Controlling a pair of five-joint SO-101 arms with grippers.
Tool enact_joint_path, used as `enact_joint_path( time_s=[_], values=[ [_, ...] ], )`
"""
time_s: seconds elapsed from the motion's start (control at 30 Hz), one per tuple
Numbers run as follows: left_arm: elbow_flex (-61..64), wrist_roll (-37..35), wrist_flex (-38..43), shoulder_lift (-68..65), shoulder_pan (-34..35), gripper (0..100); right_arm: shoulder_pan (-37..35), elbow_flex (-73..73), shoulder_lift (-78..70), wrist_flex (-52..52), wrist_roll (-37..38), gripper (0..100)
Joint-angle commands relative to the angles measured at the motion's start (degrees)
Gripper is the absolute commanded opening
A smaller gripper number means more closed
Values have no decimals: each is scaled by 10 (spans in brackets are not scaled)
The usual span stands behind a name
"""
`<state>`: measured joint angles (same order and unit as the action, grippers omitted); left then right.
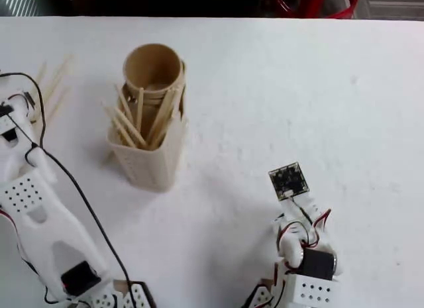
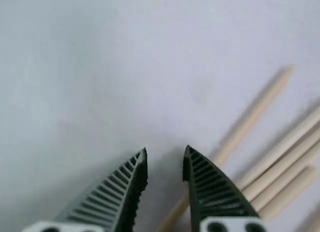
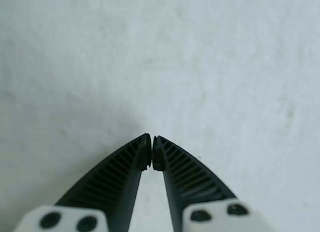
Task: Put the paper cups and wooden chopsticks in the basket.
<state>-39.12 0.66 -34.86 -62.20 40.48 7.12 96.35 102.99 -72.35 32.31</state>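
A cream perforated basket (image 1: 151,163) stands left of the table's middle. In it is a tan paper cup (image 1: 153,68) with several wooden chopsticks (image 1: 130,126) leaning beside it. More loose chopsticks (image 1: 55,88) lie on the table at the far left. In the left wrist view my left gripper (image 2: 165,161) is open just above the table, with nothing between its fingers. The loose chopsticks (image 2: 282,162) lie right beside it, and one (image 2: 250,117) runs under one finger. My right gripper (image 3: 151,145) is shut and empty over bare table.
The left arm (image 1: 30,202) stretches along the table's left edge with a black cable (image 1: 79,189) trailing over it. The right arm (image 1: 306,258) sits folded near the front edge, right of the basket. The white table (image 1: 298,89) ends at a dark far edge.
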Motion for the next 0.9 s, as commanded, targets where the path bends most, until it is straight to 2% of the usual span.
enact_joint_path(
  time_s=[0.0,0.13,0.37,0.53,0.87],
  values=[
    [-26,64,-89,-7,-13,131,2,5,4,9,2,19],
    [-54,142,-193,-7,-43,131,2,5,4,9,2,19],
    [-121,215,-377,-7,-66,129,2,5,4,9,2,19],
    [-119,297,-495,-12,-94,128,2,5,4,9,2,19],
    [-143,332,-625,-7,-94,101,2,5,4,9,2,19]
  ],
)
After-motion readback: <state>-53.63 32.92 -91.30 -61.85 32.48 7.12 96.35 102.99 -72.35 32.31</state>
